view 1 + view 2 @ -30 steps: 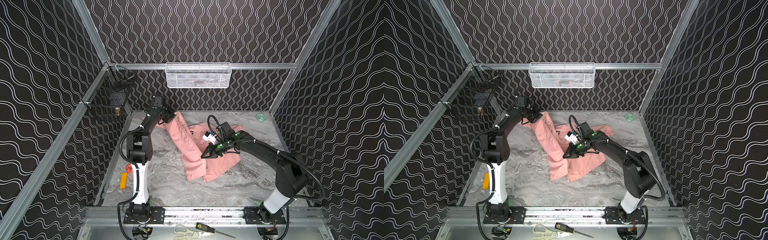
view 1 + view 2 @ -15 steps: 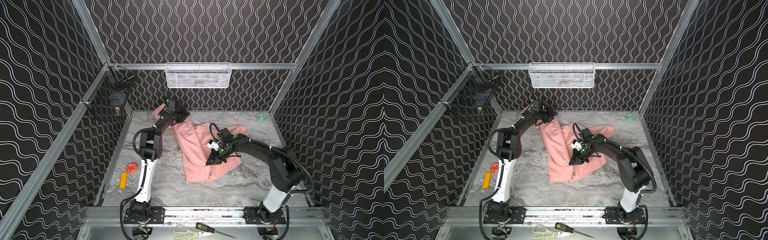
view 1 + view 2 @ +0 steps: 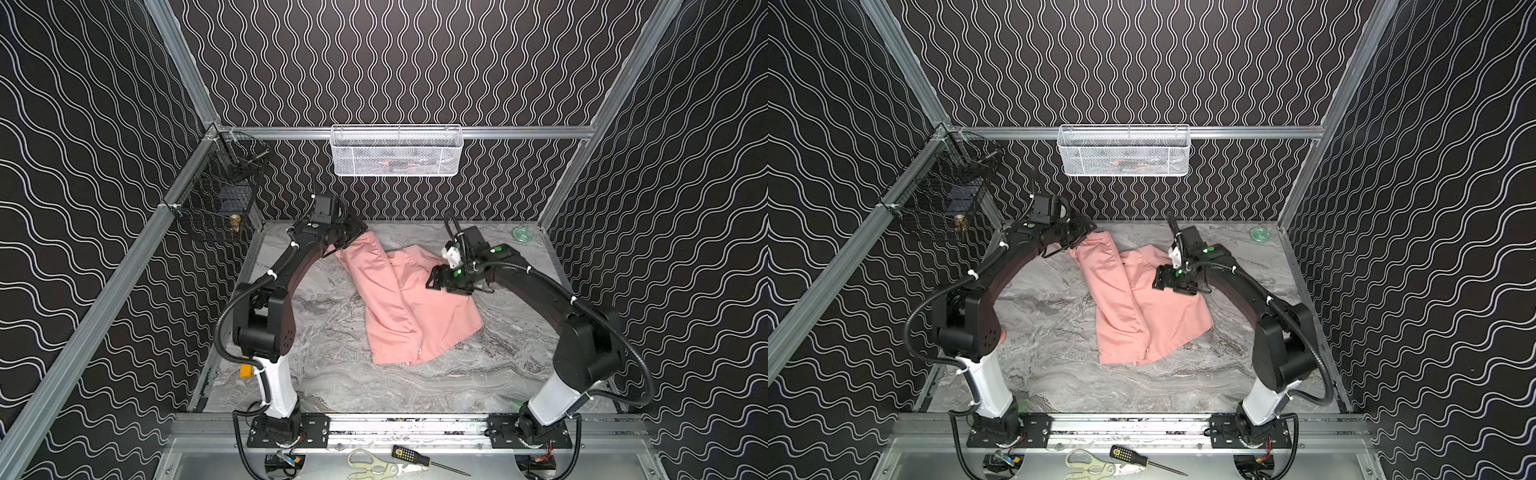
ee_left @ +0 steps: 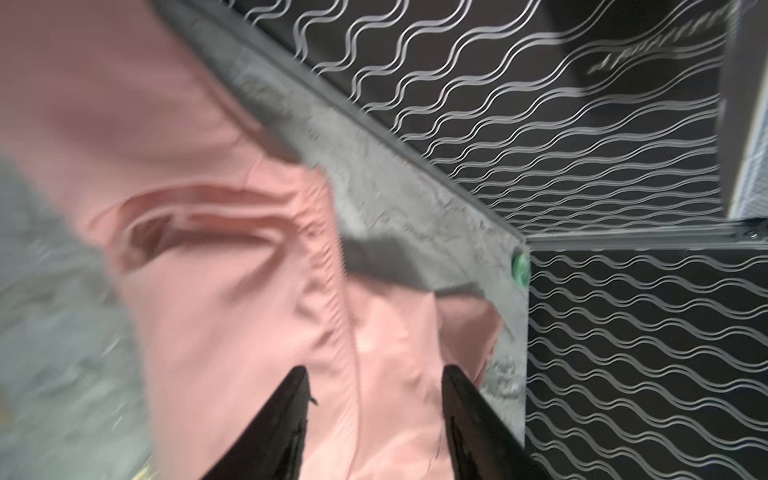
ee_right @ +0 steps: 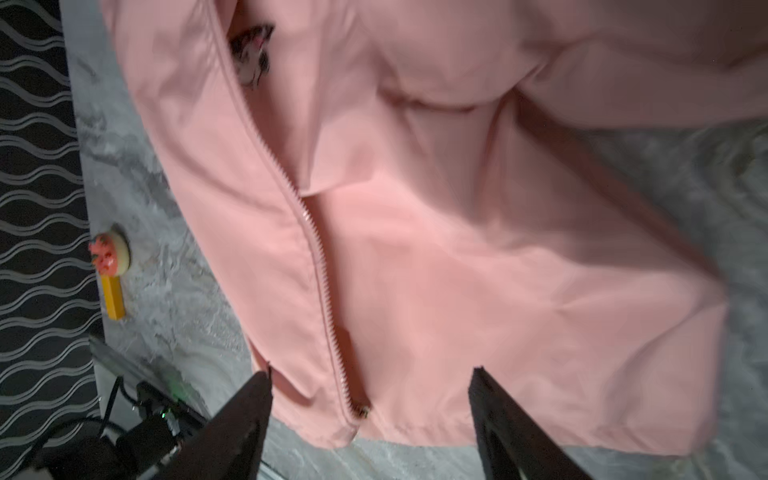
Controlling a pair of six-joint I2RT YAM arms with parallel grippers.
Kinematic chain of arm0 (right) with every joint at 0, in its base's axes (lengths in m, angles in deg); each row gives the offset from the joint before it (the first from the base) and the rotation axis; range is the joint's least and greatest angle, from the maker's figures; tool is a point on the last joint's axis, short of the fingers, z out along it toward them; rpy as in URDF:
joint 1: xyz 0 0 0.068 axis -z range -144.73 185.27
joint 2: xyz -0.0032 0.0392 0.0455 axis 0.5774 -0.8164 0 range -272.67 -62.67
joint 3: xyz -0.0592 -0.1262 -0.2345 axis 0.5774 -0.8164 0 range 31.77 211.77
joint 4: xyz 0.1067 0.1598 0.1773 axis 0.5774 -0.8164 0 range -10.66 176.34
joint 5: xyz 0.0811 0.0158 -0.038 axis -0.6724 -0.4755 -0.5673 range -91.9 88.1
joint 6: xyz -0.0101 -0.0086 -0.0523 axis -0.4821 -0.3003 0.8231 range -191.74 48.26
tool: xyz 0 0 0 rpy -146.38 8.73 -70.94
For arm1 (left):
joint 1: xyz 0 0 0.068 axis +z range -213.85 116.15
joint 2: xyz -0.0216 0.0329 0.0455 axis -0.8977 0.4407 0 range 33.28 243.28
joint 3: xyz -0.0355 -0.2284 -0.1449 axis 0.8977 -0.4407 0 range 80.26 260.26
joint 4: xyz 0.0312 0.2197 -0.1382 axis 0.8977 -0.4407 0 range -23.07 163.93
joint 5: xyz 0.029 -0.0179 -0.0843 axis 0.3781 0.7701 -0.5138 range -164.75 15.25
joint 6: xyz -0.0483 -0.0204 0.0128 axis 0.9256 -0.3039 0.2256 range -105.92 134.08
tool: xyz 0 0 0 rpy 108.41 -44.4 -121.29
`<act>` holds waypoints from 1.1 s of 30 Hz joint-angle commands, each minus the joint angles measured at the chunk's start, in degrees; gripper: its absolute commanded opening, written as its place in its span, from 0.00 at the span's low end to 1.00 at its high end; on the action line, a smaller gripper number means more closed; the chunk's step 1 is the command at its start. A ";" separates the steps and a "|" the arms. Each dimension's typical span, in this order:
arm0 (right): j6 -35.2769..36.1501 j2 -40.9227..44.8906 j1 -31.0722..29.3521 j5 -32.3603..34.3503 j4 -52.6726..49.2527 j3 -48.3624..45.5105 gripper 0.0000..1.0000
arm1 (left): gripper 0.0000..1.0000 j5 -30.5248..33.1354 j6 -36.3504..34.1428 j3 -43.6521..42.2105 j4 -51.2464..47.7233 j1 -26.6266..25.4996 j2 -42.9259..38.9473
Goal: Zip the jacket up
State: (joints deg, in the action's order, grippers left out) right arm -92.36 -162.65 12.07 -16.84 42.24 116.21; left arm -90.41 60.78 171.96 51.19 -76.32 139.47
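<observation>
The salmon-pink jacket (image 3: 409, 307) lies rumpled on the grey marbled worktop (image 3: 332, 382) between the two arms, with its zipper pull (image 5: 362, 411) down near the hem. The left hand (image 4: 374, 374) hovers at the jacket's far end by the back wall, fingers spread and pinching nothing. The right hand (image 5: 370, 374) hangs over the jacket's right side, also spread wide and empty.
</observation>
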 commanded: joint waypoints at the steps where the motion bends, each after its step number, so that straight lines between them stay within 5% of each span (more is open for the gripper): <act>1: 0.16 -5.95 1.21 8.10 -3.61 7.50 0.77 | 0.56 -0.21 -2.03 -6.95 -3.50 0.66 -2.78; 8: 3.03 -20.32 1.39 9.86 -7.76 23.71 0.78 | 0.56 -5.43 0.37 -17.50 2.79 2.24 -2.30; 17: 1.81 -28.30 1.28 4.86 -6.42 28.17 0.74 | 0.51 -9.10 1.79 -17.72 8.33 2.80 3.90; 20: -0.09 -29.06 1.78 3.19 -4.75 27.69 0.57 | 0.33 -9.65 1.72 -17.05 8.86 2.97 6.37; 24: -4.00 -29.05 5.14 -1.47 -3.74 26.34 0.21 | 0.01 -10.07 0.21 -14.29 7.36 3.97 9.28; 27: -6.14 -25.87 9.03 -5.31 -1.07 21.66 0.00 | 0.00 -10.13 -2.41 -11.08 4.18 5.20 10.39; 33: -6.32 -18.78 16.44 -9.11 2.44 13.22 0.00 | 0.00 -13.77 -8.79 -3.79 -0.48 7.70 12.64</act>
State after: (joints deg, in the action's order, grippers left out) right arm -97.84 -183.68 26.52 -23.05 42.66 131.36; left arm -102.02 57.02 165.47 53.90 -69.28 151.14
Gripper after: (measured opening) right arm 0.059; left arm 0.058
